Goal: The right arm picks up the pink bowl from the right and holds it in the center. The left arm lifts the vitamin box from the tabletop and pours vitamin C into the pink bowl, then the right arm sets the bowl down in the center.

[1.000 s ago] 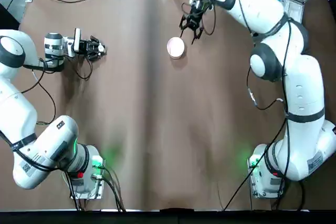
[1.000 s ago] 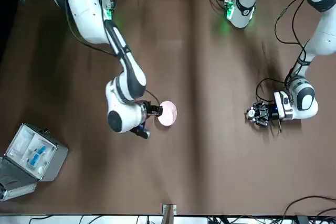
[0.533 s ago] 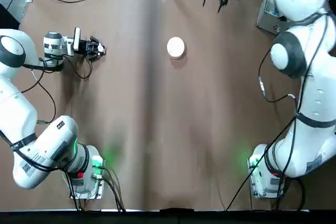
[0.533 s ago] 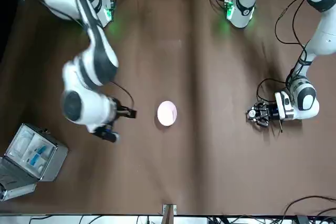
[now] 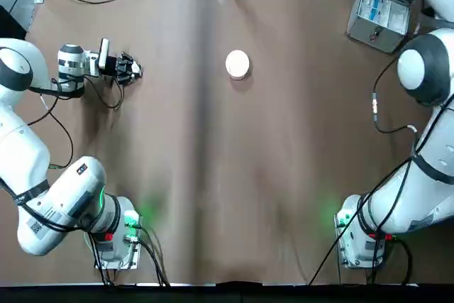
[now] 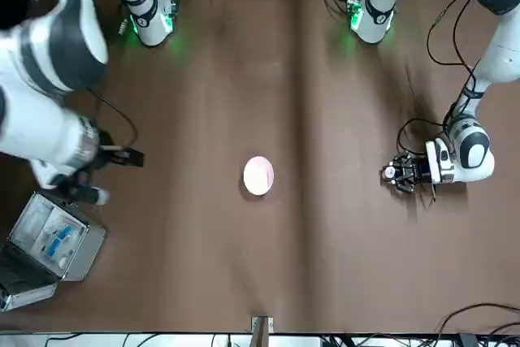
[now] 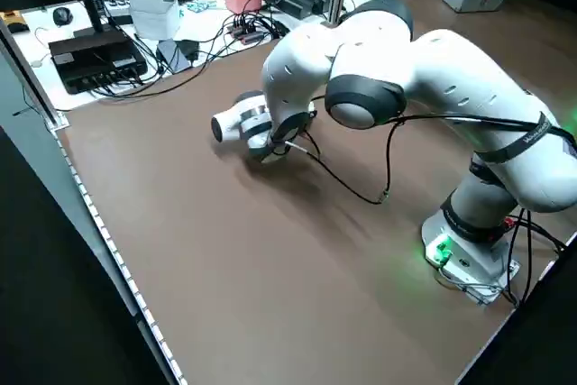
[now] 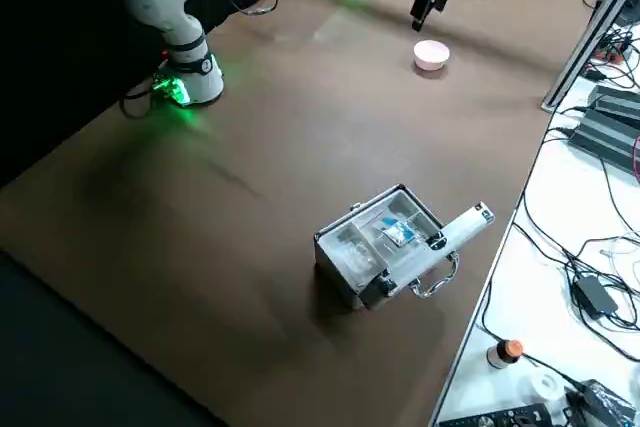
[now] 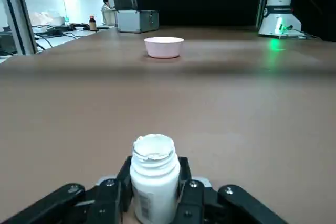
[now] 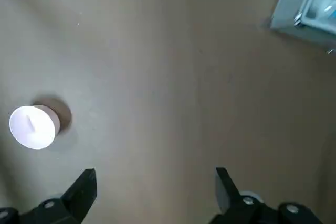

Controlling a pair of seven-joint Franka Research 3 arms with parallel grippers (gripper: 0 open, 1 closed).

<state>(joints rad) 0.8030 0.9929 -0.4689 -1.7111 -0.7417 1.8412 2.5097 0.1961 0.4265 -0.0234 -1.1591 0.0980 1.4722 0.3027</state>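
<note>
Although the pouring itself is not visible, the layout indicates that the sequence is at its final step: bowl placed, right arm clear.

1. Pink bowl (image 5: 237,64): stands upright on the brown tabletop (image 5: 284,140), toward the far side and near the middle of its width. No gripper touches it. Its contents cannot be determined.

2. Right gripper (image 10: 156,176): is over the robot's right side of the table, near the open grey case (image 5: 379,15) and well apart from the bowl. The fingers are wide apart, with nothing between them.

3. Left gripper (image 9: 156,179): is at the robot's left side of the table, well apart from the bowl. The fingers are closed around the white vitamin bottle (image 9: 156,198), which is upright with its mouth uncovered. Whether the bottle base contacts the table cannot be determined.

Next move: the right arm requires only a clear path to its rest position, avoiding the case. The left arm should keep the bottle upright, then release it. Tilting the uncovered bottle could spill any remaining contents.
</note>
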